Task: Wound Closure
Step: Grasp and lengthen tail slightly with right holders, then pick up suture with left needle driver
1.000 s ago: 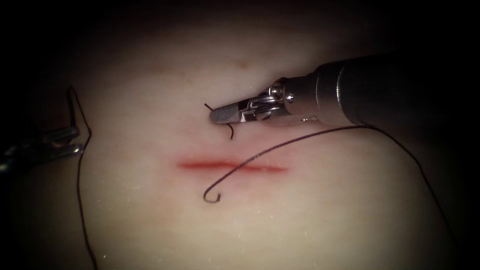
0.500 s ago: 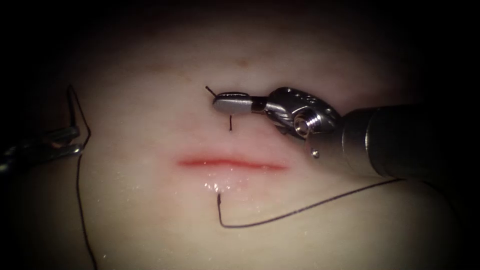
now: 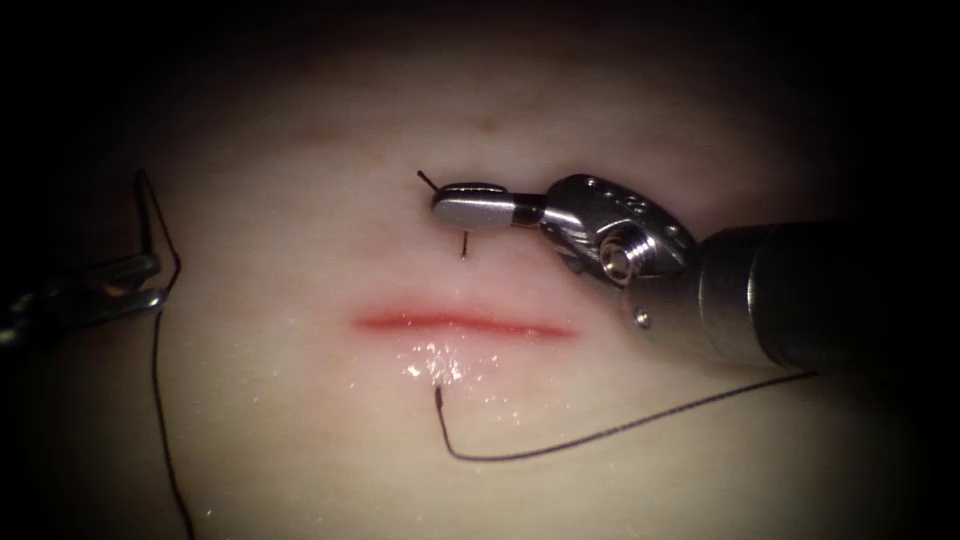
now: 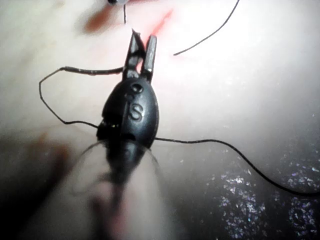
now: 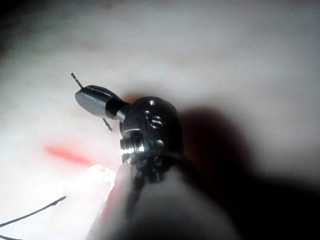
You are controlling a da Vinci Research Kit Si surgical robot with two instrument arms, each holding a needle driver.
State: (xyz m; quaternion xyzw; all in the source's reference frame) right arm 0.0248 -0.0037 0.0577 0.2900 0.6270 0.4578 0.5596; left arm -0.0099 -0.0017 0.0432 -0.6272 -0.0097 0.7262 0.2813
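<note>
Left wrist view, left tool (image 4: 141, 47) marked "S" (thread (image 4: 90, 71) held)

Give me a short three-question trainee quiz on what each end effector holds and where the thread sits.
1. True or false: the right end effector grips the needle.
2. The left end effector holds: A tissue, B thread, C nothing.
3. Fill in: in the endoscope view, the thread enters the tissue ___ the cut.
Key: 1 true; 2 B; 3 below.
</note>
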